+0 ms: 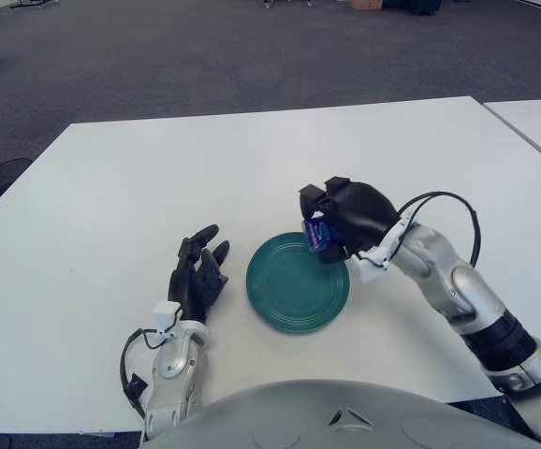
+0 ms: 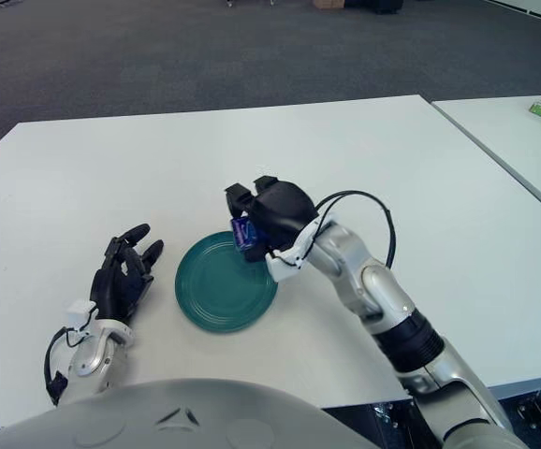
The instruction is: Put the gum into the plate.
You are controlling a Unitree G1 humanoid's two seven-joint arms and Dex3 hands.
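Left eye view: nearest the robot, the left hand (image 1: pixel 198 272) shows on the white counter (image 1: pixel 139 178) just left of the green plate (image 1: pixel 285 295), its fingers loosely spread and holding nothing. The plate lies flat on the counter. Above the plate's far right rim hangs the right hand (image 1: pixel 343 220), its black fingers curled around the gum (image 1: pixel 317 234), a small blue pack, which is held off the plate. Beyond the counter lies grey carpet floor (image 1: pixel 205 56).
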